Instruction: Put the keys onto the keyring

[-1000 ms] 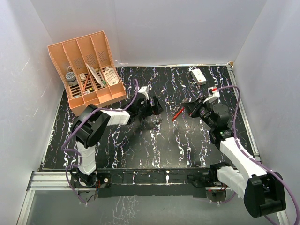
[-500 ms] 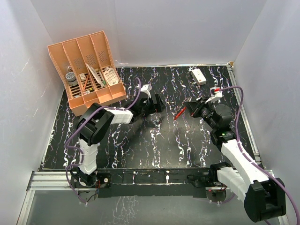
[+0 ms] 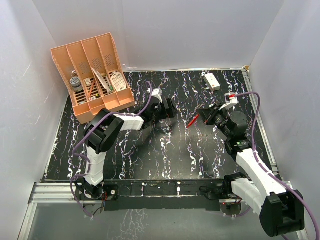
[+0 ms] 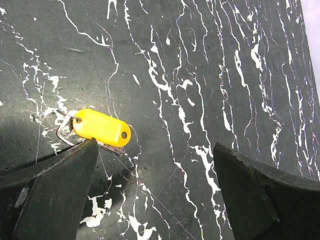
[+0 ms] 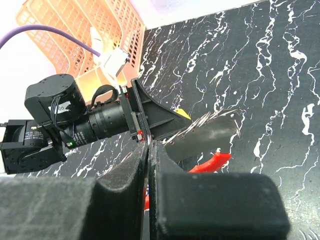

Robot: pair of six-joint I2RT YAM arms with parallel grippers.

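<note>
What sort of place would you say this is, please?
Probably a robotics lab test cell: plain white walls box in a black marbled tabletop, and a left arm and a right arm are mounted side by side at its near edge.

Rack (image 3: 107, 102): peach, slotted, far-left corner, small items inside
Box (image 3: 211, 80): white, far right
Worktop (image 3: 165, 155): black, white-veined

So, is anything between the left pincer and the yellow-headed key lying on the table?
Nothing visible. The yellow-headed key lies flat on the bare table, just beyond the tips of the open left pincer, close to one finger. No other object lies between them.
</note>
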